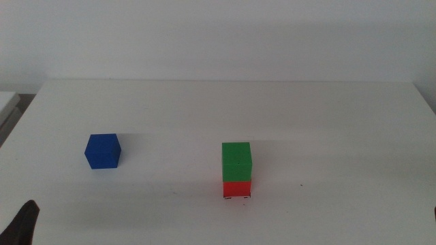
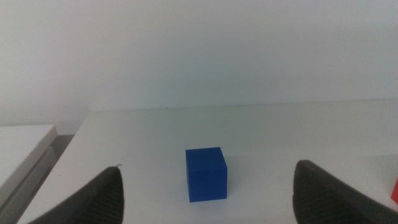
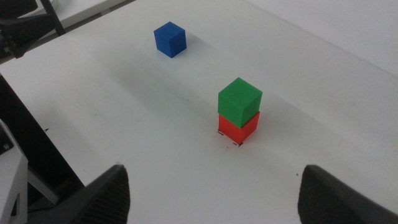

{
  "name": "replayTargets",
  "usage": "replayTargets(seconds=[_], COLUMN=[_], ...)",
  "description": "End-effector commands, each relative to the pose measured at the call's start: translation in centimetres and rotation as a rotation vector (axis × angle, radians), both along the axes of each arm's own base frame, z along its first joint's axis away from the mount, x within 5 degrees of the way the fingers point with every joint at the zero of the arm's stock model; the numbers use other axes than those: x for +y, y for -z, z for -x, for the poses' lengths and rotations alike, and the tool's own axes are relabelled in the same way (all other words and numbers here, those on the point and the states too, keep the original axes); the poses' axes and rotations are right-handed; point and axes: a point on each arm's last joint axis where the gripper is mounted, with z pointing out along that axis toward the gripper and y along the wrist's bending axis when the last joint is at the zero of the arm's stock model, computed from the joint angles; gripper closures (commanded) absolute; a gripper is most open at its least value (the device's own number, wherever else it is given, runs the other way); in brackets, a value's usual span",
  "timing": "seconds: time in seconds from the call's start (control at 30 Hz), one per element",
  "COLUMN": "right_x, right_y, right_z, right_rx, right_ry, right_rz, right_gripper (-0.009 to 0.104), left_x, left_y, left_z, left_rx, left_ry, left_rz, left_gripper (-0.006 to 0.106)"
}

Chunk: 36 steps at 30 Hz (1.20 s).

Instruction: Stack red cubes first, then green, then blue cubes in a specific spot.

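The green cube (image 1: 237,159) sits squarely on the red cube (image 1: 237,188), which stands on the black pen marks (image 1: 236,198) at the table's front centre. The blue cube (image 1: 103,150) stands alone to the left. In the left wrist view my left gripper (image 2: 208,169) is open and empty, with the blue cube (image 2: 206,174) ahead between the jaws but apart from them. The left gripper shows in the middle view (image 1: 24,223) at the bottom left corner. My right gripper (image 3: 214,177) is open and empty, back from the green cube (image 3: 239,98) and red cube (image 3: 240,129).
The white table (image 1: 327,116) ends at a pale wall behind. A tiny black speck (image 1: 301,185) lies right of the stack. A grey-white ledge (image 1: 7,102) lies off the table's left edge. The blue cube also shows in the right wrist view (image 3: 170,39).
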Motion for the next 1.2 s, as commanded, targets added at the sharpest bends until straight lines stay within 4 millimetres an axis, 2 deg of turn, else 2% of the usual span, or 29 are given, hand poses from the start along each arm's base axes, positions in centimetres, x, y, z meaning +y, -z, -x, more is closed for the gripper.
replayTargets(seconds=[0.0, 0.07, 0.17, 0.3, 0.4, 0.5, 0.57, 0.67, 0.8, 1.17], right_x=[0.0, 0.0, 0.0, 0.0, 0.0, 0.0, 0.0, 0.0, 0.0, 0.0], right_y=[0.1, 0.1, 0.1, 0.1, 0.1, 0.1, 0.1, 0.1, 0.1, 0.1], right_z=[0.0, 0.0, 0.0, 0.0, 0.0, 0.0, 0.0, 0.0, 0.0, 0.0], right_rx=[-0.011, -0.011, -0.011, -0.011, -0.011, -0.011, -0.011, -0.011, -0.011, -0.011], right_ry=[-0.002, -0.002, -0.002, -0.002, -0.002, -0.002, -0.002, -0.002, -0.002, -0.002], right_rz=[0.000, 0.000, 0.000, 0.000, 0.000, 0.000, 0.000, 0.000, 0.000, 0.000], right_gripper=[0.006, 0.006, 0.006, 0.006, 0.006, 0.006, 0.006, 0.006, 0.006, 0.006], left_x=[0.0, 0.0, -0.2, -0.6, -1.1, -1.4, -1.4, -1.6, -2.0, -2.7], left_y=[-0.1, -2.3, -6.9, -13.6, -16.2, -17.6, -17.8, -17.6, -14.7, -8.6], left_z=[0.0, -0.3, -1.5, -3.8, -6.3, -8.9, -10.7, -14.3, -17.9, -26.1], left_rx=[-0.012, -0.017, 0.035, 0.316, 0.584, 0.817, 0.940, 0.998, 1.127, 1.191], left_ry=[-0.002, -0.003, -0.002, 0.017, 0.025, 0.021, 0.009, -0.015, -0.001, -0.047], left_rz=[0.003, 0.008, 0.003, 0.003, 0.023, -0.001, -0.031, -0.048, -0.065, -0.038], left_gripper=[0.010, 0.010, 0.010, 0.010, 0.010, 0.010, 0.010, 0.010, 0.010, 0.010])
